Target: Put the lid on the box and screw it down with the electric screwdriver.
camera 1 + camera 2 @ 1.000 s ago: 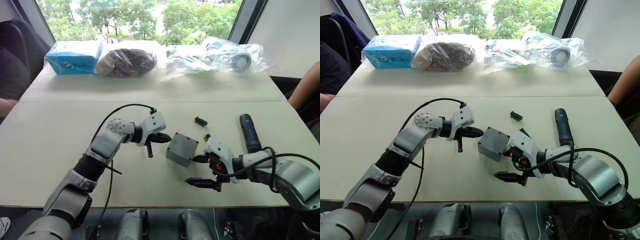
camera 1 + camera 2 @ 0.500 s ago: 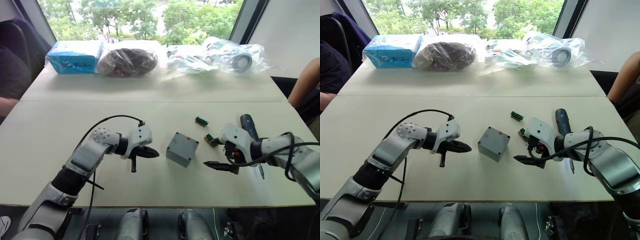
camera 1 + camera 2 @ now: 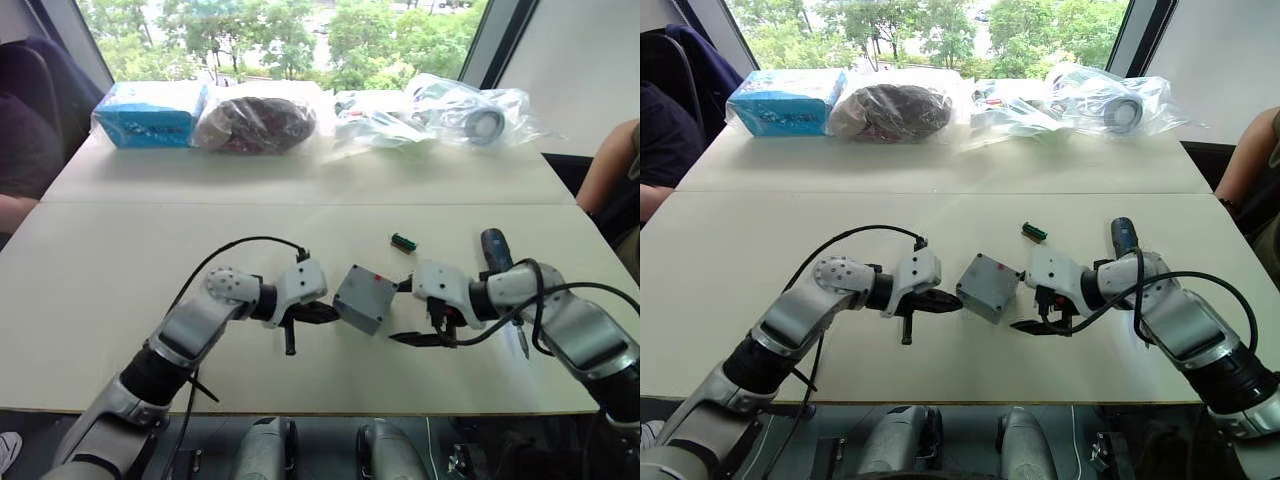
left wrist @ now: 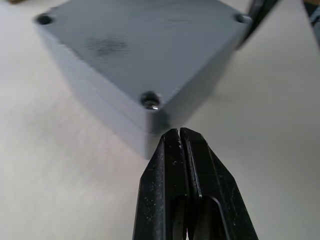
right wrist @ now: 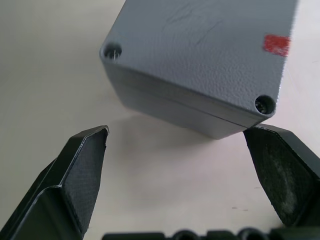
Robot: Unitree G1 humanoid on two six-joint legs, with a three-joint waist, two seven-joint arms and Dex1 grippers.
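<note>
Now the left end effector (image 3: 322, 313) is lying low over the table (image 3: 110, 270) with its two black fingers (image 4: 186, 165) pressed together and grasping nothing, and their tips are pointing at a corner of the box (image 3: 364, 298), just beside it. The right end effector (image 3: 408, 312) is standing on the other side of the box with its fingers (image 5: 82, 172) spread wide apart; one of them is right at a corner of the box, near the red mark (image 5: 277, 44), and the other one is apart from it. The box is sitting on the table between both end effectors, and the lid (image 4: 145, 47) is already lying on it, with screw holes visible at its corners. The electric screwdriver (image 3: 496, 258) is lying on the table behind the right arm, well apart from the box. A small green part (image 3: 402, 241) is lying a little farther back, and several plastic bags (image 3: 440, 105) and a blue package (image 3: 148, 113) are lining the far edge by the window.
</note>
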